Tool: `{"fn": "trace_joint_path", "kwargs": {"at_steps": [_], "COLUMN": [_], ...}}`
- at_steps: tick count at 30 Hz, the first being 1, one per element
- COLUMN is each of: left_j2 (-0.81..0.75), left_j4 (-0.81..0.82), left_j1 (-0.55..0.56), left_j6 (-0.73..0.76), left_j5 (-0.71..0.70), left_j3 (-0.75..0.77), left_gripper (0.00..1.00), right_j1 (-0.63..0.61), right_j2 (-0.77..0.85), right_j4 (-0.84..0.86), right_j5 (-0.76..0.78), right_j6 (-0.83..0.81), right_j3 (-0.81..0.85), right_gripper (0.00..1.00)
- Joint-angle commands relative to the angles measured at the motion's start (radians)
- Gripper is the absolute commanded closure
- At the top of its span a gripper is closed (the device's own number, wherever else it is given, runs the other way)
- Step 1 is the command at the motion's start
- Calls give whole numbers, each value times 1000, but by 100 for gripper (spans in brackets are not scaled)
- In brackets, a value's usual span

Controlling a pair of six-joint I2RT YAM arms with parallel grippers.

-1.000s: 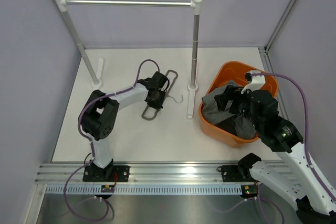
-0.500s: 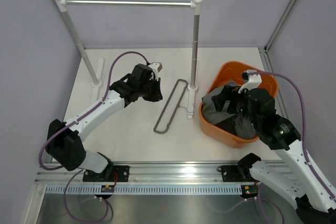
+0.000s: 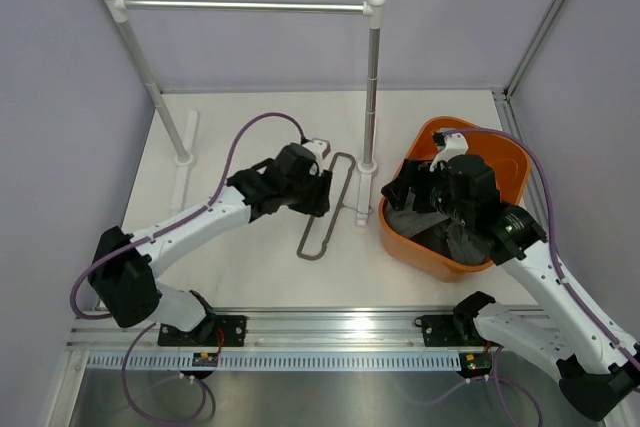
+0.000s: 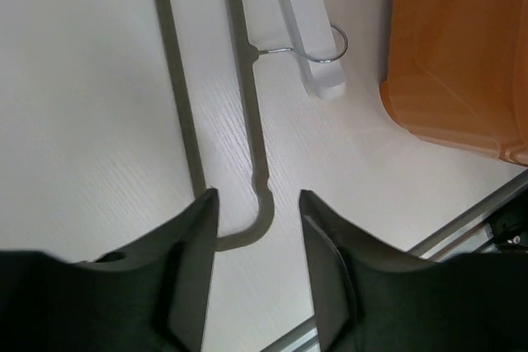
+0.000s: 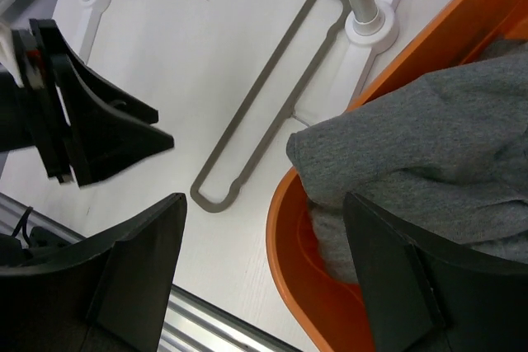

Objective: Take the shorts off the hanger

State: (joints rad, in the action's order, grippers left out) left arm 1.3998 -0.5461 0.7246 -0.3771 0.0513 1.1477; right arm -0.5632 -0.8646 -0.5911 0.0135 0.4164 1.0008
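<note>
Thin grey wire-loop hanger (image 3: pixel 328 205) flat on white table (image 3: pixel 250 267)
Left pincer (image 4: pixel 257 197) spread, loop's rounded end lying below, between its fingers; right pincer (image 5: pixel 264 204) spread above grey shorts (image 5: pixel 412 154) in orange tub (image 5: pixel 289 261).

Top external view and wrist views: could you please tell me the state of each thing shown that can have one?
Thin grey metal wire hanger: lying flat on the table, bare, not held.
Grey fabric shorts: off the hanger, bunched in the basket.
Orange plastic basket: holding the shorts.
Silver metal rail: upright, nothing hanging on it.
Left arm's fingers: open, empty, above the hanger's near end.
Right arm's fingers: open, empty, above the basket's edge.
</note>
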Motion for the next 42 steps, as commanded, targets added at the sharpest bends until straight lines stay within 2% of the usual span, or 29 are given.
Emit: {"fn": "trace_joint_path", "kwargs": {"at_steps": [1,4,9,12,17,24,26,27,28,30,35,42], "left_j2": [74,165,338,450,553,616,622,630,631,624,473,305], "left_j4": [37,107,143,95,126,146,170,170,179,186,193,120], "left_j1": [142,203,233,240,240,239,234,225,222,211,205,205], "left_j6": [-23,-51,-72,-91,-85,-74,-68,-66,-66,-57,-34,7], "left_j5": [-259,-381,-487,-568,-559,-533,-509,-484,-467,-420,-373,-331], "left_j3": [-19,6,101,178,201,190,181,182,179,172,145,201], "left_gripper": [42,34,35,39,43,51,58,73,85,99,100,100], "right_j1": [-7,-7,-7,-7,-7,-7,-7,-7,-9,-9,-9,-7], "right_j2": [6,4,32,56,82,90,88,88,88,95,113,113], "right_j4": [36,43,16,-12,-36,-41,-41,-41,-44,-50,-62,-58], "right_j5": [6,8,34,68,83,89,83,83,85,88,108,109], "right_j6": [5,12,15,2,-2,-4,-2,-2,-4,-5,-13,-10], "right_j3": [5,5,7,13,15,13,15,16,18,21,30,25], "right_gripper": [15,16,16,16,16,16,16,16,16,16,17,17]}}
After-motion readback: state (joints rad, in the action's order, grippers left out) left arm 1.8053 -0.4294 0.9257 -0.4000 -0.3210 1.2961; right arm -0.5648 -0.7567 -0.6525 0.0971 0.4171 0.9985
